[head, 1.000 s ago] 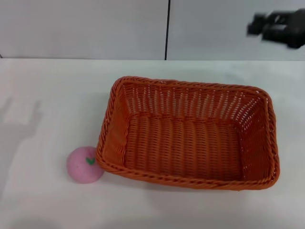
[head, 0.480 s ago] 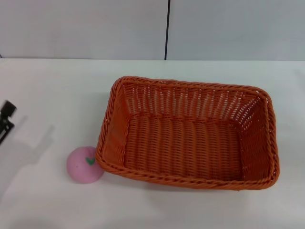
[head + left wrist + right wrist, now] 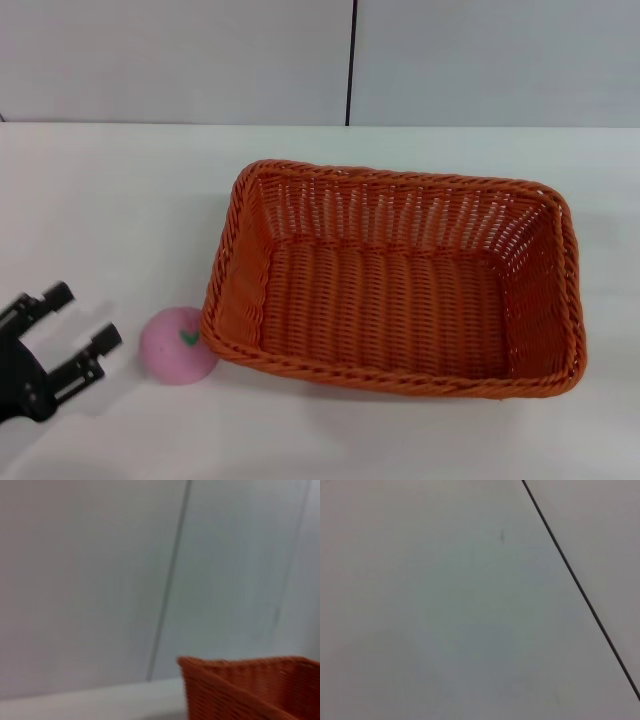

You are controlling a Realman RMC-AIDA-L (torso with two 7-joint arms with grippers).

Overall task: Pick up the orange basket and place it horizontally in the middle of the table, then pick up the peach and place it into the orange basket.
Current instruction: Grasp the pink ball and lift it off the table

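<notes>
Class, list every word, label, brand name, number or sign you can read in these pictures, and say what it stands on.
None: no readable words, numbers or brand names appear in any view.
The only mark is a small green heart-shaped leaf, not text, on the peach.
The orange basket, the table and the left gripper carry no lettering.
</notes>
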